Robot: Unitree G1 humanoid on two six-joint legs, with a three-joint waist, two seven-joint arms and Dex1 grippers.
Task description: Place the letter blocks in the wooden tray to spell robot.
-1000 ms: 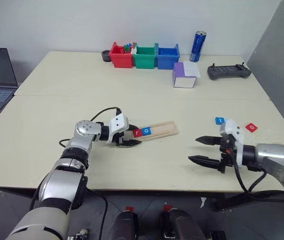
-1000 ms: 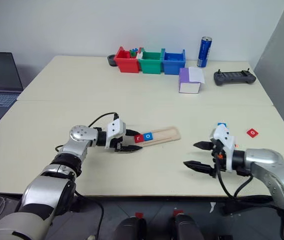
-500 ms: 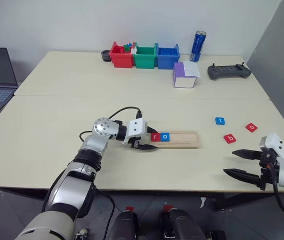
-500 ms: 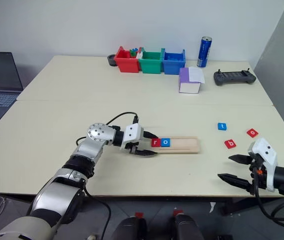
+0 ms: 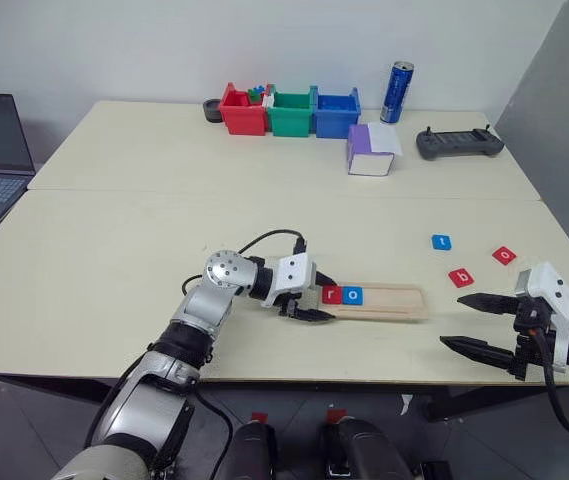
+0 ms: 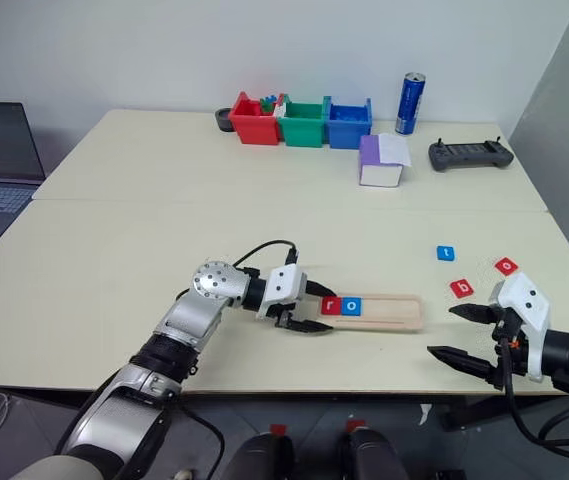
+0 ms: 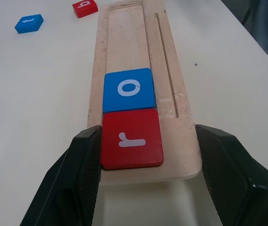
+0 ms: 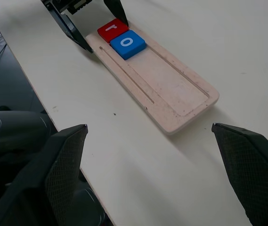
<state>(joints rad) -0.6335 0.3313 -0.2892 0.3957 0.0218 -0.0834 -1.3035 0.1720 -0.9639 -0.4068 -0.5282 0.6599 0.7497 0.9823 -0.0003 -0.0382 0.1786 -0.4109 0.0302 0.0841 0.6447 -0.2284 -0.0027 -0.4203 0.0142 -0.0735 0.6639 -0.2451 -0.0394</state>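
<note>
Since a second ago the wooden tray (image 5: pixel 377 301) has slid to the right across the table (image 5: pixel 114 230) and turned level with its near edge, clamped at its left end by the left gripper (image 5: pixel 309 300), whose jaws sit narrow against the tray's two long sides. In the tray's left end lie the red r block (image 7: pixel 131 139) and blue o block (image 7: pixel 128 89), touching. The right gripper (image 5: pixel 479 322), jaws spread wide and empty, has drawn back toward the table's near right edge, near the loose blue t block (image 5: pixel 441 242), red b block (image 5: pixel 460 278) and red o block (image 5: pixel 504 255).
</note>
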